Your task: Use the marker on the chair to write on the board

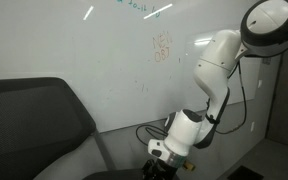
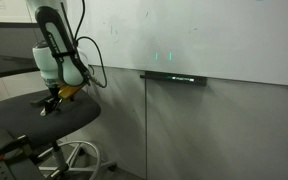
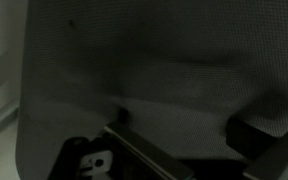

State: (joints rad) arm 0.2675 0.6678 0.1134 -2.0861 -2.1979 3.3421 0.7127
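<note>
The dark grey chair shows in both exterior views, its backrest (image 1: 34, 115) at the left and its seat (image 2: 44, 118) under the arm. Its mesh fabric (image 3: 154, 60) fills the wrist view. The white board (image 1: 114, 60) spans the wall, with faint scribbles and a thin ledge (image 2: 174, 77). My gripper (image 3: 184, 125) is open, with its fingers wide apart just above the seat (image 2: 52, 100), and nothing shows between them. It is low beside the chair in an exterior view (image 1: 162, 155). A dark slim bar at the bottom is one of my gripper's fingers. It is not the marker.
The chair's metal base and wheels (image 2: 69, 160) stand on the floor. A grey wall panel (image 2: 214, 130) runs below the board. Black cables (image 1: 234, 105) hang along the arm near the board.
</note>
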